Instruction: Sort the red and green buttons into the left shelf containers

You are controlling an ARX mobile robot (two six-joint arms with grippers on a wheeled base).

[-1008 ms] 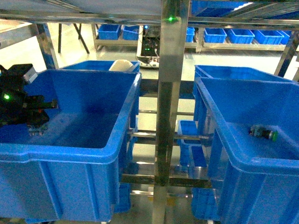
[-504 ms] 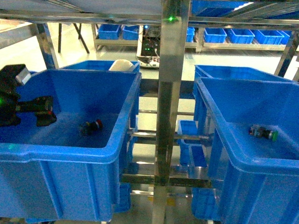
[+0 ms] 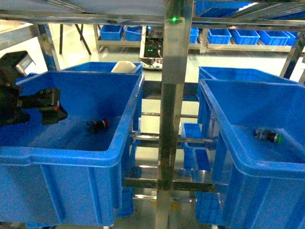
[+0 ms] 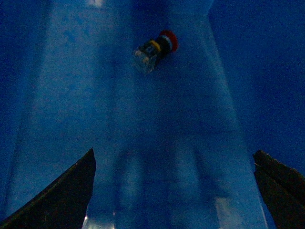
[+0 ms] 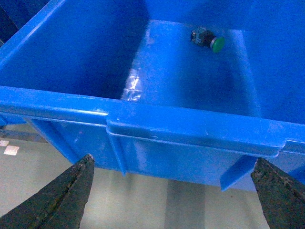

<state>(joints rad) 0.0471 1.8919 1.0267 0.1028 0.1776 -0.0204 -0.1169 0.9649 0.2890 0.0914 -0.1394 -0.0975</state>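
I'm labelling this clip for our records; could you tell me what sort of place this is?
Probably a warehouse or factory parts store: steel shelving holds large blue bins, more blue bins line racks behind, and a red push-button lies in one.

the red button (image 3: pixel 97 125), not visible in the left bin (image 3: pixel 71 152) a second ago, now lies on its floor, a little further right than half a second ago, cap pointing right. the left gripper (image 3: pixel 50 106) has risen and moved right inside the bin, and its fingers (image 4: pixel 62 195) stand wide apart with nothing between them.
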